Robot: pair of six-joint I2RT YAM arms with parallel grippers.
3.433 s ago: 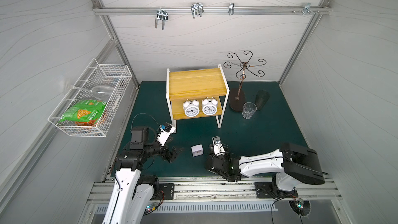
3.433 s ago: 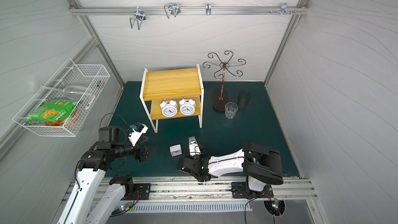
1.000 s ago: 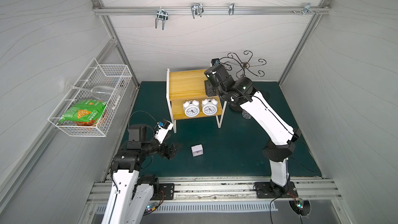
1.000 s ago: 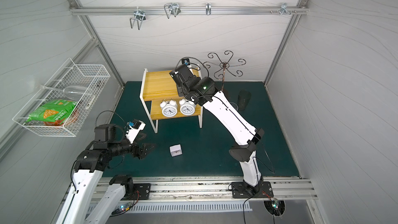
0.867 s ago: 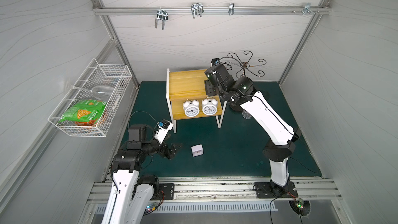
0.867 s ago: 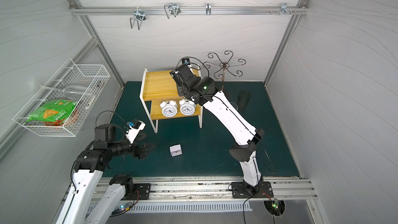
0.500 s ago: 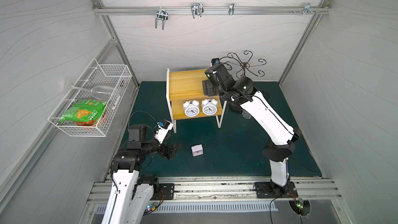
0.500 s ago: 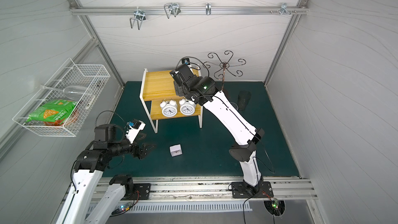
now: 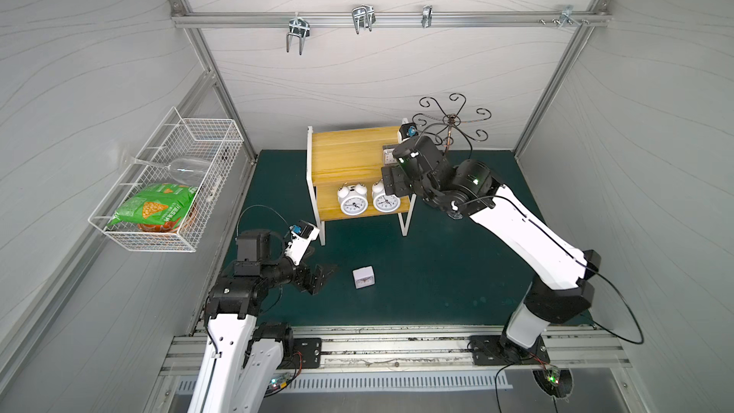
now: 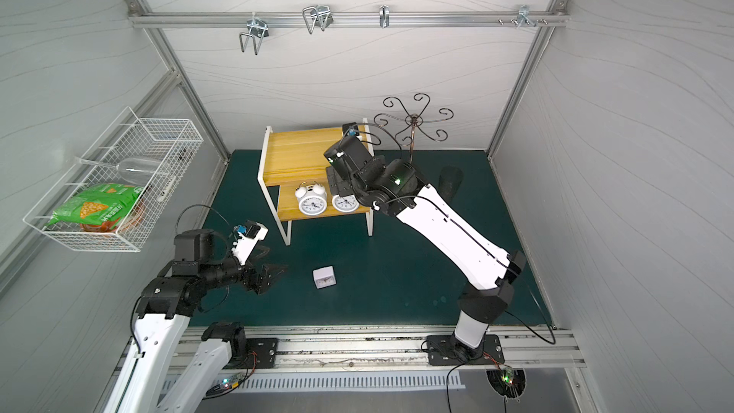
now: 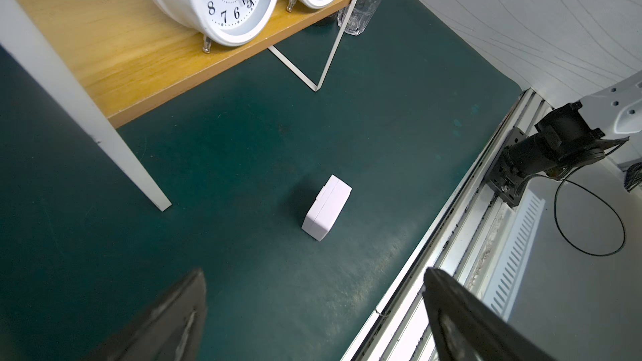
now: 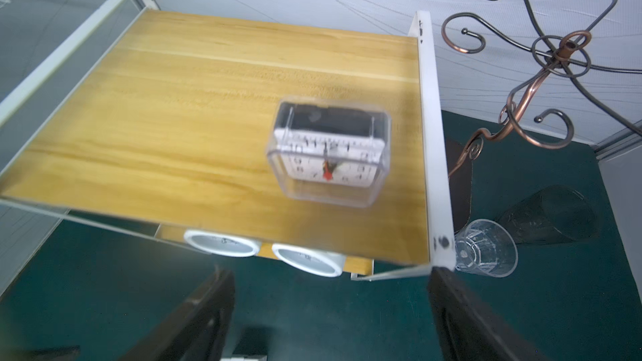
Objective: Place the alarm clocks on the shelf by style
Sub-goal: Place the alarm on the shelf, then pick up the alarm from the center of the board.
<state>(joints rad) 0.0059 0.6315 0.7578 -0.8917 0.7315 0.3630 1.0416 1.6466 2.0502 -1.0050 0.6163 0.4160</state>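
While on mat (image 9: pixel 437 272), sq. clock (image 9: pixel 364 276); grey walls (image 9: pixel 397 73)

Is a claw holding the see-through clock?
No, the see-through clock stands alone on top of the shelf, apart from the open right claw.

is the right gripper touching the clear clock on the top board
Apart. The right wrist view shows the right gripper open, with a strip of bare top board between its fingers and the clear clock.
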